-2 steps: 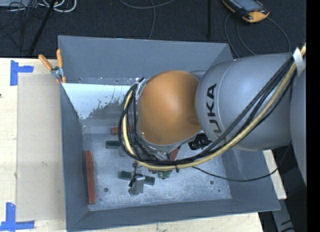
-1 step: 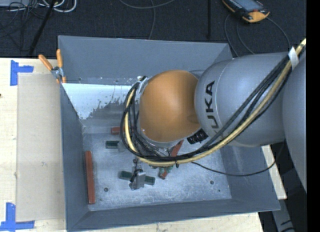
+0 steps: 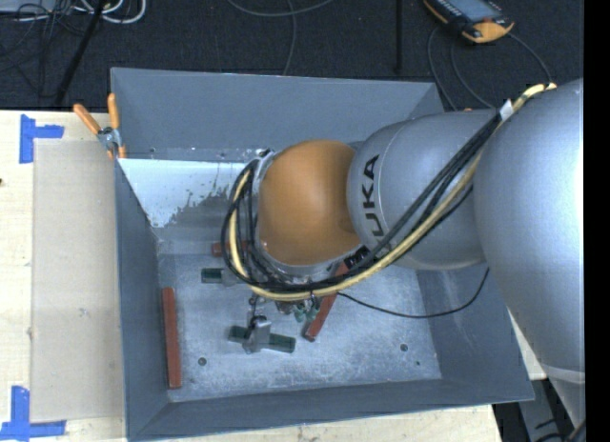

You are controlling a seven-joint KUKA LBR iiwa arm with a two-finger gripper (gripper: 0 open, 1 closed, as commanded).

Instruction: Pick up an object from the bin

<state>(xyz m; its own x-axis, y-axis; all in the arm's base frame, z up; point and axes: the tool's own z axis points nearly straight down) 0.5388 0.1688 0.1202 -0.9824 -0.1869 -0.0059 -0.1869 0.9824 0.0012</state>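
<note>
My gripper [image 3: 255, 331] reaches down from under the orange wrist cover to the bin floor, left of centre. It stands right on a small dark green flat bar [image 3: 274, 342] that lies across the floor there, with the bar's ends sticking out on both sides. A short red-brown stick [image 3: 320, 320] lies slanted just right of the gripper, its upper end hidden under the arm. Another dark green piece [image 3: 212, 276] lies up and to the left, partly under the cables.
A long red-brown stick [image 3: 172, 337] lies along the bin's left wall. A small reddish bit [image 3: 217, 251] sits near the sloping back wall. The arm and its cables cover the middle and right of the bin.
</note>
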